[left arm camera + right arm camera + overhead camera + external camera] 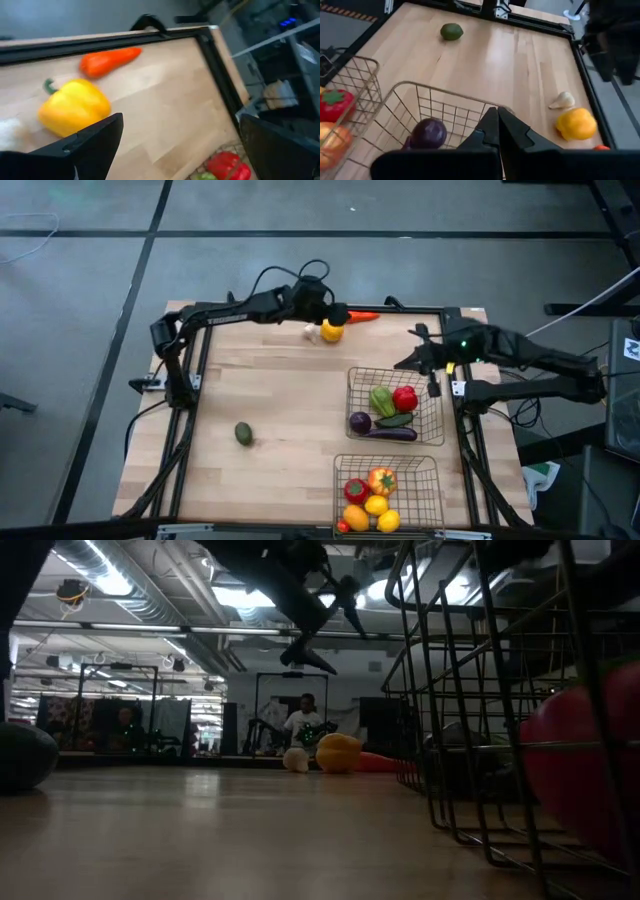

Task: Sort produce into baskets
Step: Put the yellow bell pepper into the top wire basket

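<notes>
My left gripper (337, 313) is open and empty, hovering above the table near its far edge, over a yellow pepper (74, 106) that lies on the wood beside a white garlic (310, 332) and an orange carrot-like piece (109, 60). In the low view the left gripper (310, 655) hangs clear above the pepper (338, 752). My right gripper (497, 120) is shut and empty above the far rim of the farther basket (430, 380). A green avocado (243, 433) lies alone on the table's left half.
The farther basket holds a purple piece (428, 133), a red pepper (405, 398), green pieces and an eggplant (392, 434). The nearer basket (425, 470) holds red, orange and yellow pieces. A black frame rail (100, 42) runs along the far edge.
</notes>
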Robot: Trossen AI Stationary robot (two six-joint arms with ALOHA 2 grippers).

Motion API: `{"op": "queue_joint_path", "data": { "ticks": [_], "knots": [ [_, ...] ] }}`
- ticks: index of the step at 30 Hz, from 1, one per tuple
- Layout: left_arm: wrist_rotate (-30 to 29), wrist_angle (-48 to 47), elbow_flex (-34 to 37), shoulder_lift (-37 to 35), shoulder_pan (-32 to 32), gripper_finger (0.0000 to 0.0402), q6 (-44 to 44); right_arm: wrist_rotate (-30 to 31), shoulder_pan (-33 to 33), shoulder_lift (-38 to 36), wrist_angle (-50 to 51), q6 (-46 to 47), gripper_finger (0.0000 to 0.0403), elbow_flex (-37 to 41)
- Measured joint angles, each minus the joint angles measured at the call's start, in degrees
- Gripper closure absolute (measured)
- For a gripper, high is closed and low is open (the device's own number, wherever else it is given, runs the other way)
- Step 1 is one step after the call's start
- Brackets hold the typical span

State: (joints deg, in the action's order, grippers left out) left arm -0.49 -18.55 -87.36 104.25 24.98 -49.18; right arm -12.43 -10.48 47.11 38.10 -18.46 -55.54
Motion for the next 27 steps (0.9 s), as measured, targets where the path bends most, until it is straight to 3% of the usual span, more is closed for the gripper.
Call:
{"op": "queue_joint_path", "data": {
  "ticks": [6, 12, 20, 27],
  "knots": [
    [2.1, -7.2, -3.7, 3.8, 4.1, 0.0009, -7.6, 0.0, 0.0, -4.2, -16.8, 2.4, 0.0402, 16.1],
    [8.8, -11.2, -3.7, 7.2, 7.2, 0.0009, -20.3, 0.0, 0.0, -2.2, -28.7, 2.4, 0.0402, 24.0],
    [17.9, -6.7, -3.7, 13.7, 7.7, 0.0009, -36.0, 0.0, 0.0, 2.3, -31.4, 2.2, 0.0402, 25.1],
    [20.5, -4.5, -3.7, 17.4, 8.5, 0.0009, -41.8, -0.1, 0.0, 5.4, -32.2, 2.1, 0.0402, 25.1]
  ]
}}
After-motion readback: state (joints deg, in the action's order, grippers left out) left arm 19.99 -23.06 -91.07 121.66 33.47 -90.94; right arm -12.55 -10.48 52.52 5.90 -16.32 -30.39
